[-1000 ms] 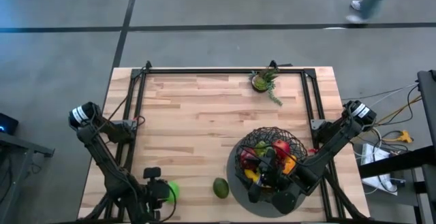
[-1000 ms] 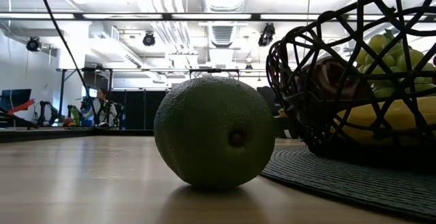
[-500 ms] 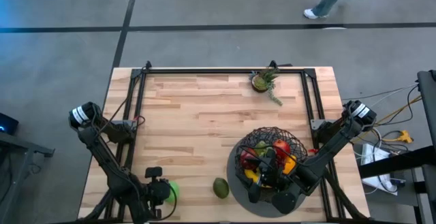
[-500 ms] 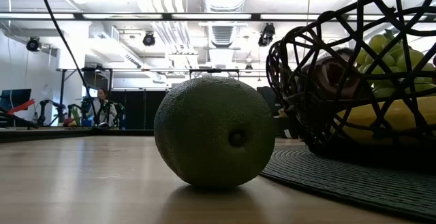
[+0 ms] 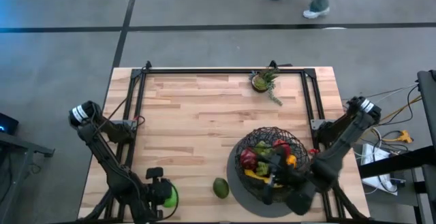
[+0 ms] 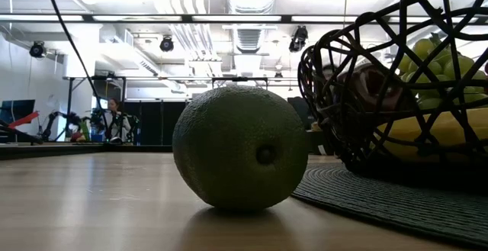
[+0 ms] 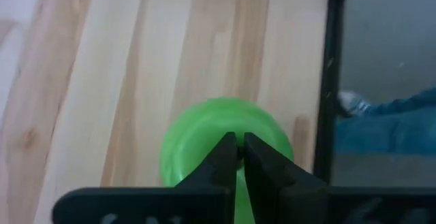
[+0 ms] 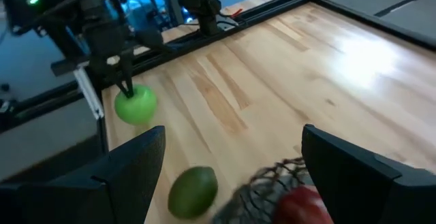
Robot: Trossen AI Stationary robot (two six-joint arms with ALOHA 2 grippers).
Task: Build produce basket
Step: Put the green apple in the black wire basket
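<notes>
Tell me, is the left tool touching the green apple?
Touching. In the left wrist view, the left tool is pinched shut at the top of the green apple, apparently on its stem.

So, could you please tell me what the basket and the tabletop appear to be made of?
The basket looks like dark brown wire, bent into an open mesh; fruit shows through the gaps. The tabletop looks like pale butcher-block wood, with visible joined strips and grain and a smooth, slightly glossy finish.
</notes>
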